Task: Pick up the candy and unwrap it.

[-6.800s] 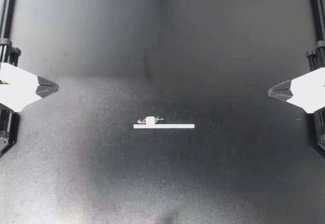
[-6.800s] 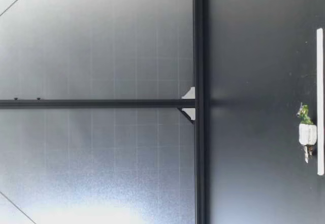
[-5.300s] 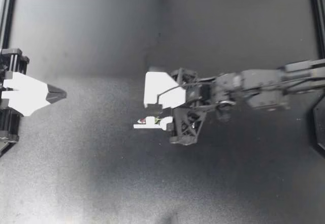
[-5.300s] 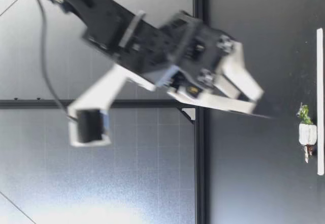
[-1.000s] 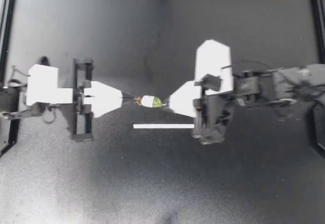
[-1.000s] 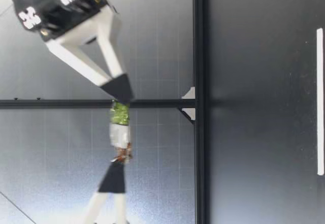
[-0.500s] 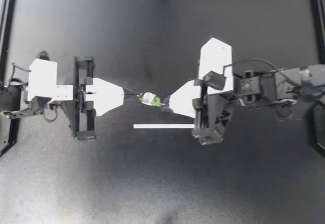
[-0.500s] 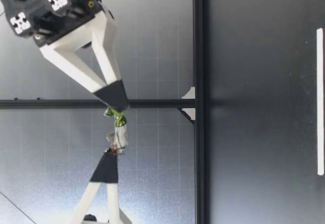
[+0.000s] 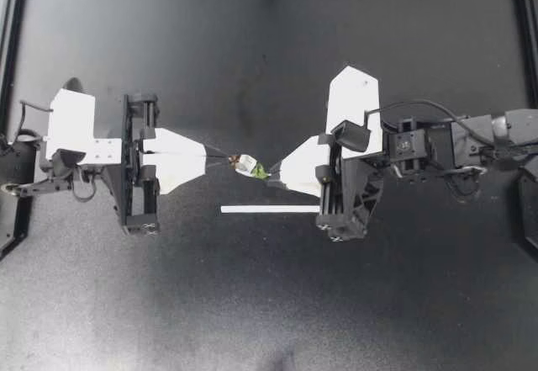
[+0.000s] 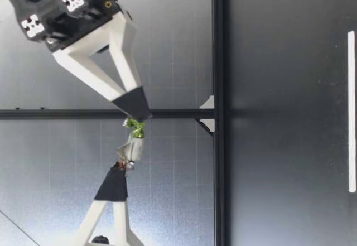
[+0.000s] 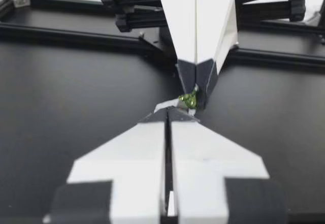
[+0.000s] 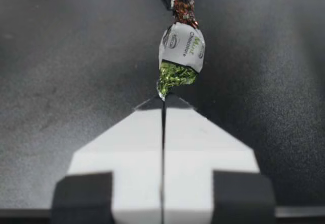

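Candy (image 9: 248, 166) hangs in the air between my two grippers, so the pick-up is done and the unwrapping is not. In the right wrist view the white wrapper (image 12: 182, 41) closes all round the sweet and both its ends look twisted shut. I judge that the untwisting and peeling are all left to do.

My left gripper (image 9: 229, 161) has its fingers pressed together on the brown twist (image 12: 184, 11), the end of the candy nearest it. My right gripper (image 9: 269, 175) has its fingers pressed together on the green twist (image 12: 172, 76) at the opposite end. Each pinch is at the very fingertips, with no gap showing between the fingers in either wrist view. The candy's body lies just ahead of both tips, tilted between them rather than stretched in a straight line.

From table height the candy sits well above the table (image 9: 378, 304), and nothing but the two tips touches it. A white strip (image 9: 271, 209) lies flat on the table below my grippers, well apart from the candy.
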Motion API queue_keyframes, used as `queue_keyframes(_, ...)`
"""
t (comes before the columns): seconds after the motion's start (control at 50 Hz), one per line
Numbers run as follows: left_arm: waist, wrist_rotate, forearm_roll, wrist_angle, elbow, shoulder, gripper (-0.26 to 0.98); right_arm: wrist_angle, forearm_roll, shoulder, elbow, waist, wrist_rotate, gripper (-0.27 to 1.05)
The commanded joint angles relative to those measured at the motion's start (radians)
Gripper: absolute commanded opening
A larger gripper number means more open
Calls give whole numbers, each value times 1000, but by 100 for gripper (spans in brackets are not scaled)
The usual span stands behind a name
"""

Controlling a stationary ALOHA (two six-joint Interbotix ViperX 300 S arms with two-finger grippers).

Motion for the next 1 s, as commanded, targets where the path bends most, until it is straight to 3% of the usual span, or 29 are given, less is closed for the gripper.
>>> queue_keyframes(0.0, -3, -6, 2, -5, -14, -20, -22, -8, 0, -2, -11, 3, 2, 5)
queue_keyframes(0.16, -3, -48, 2, -5, -12, -28, -22, -11, 0, 2, -3, 3, -2, 51)
queue_keyframes(0.22, -3, -61, 2, -5, -6, -32, -22, -18, -2, -5, 3, 3, -3, 61)
queue_keyframes(0.58, -3, -77, 2, -5, 17, -32, -22, -290, -5, -92, 77, -37, -26, 59)
queue_keyframes(0.98, -3, -54, 2, -5, -6, -15, -22, -345, 0, 12, -2, -37, 37, 60)
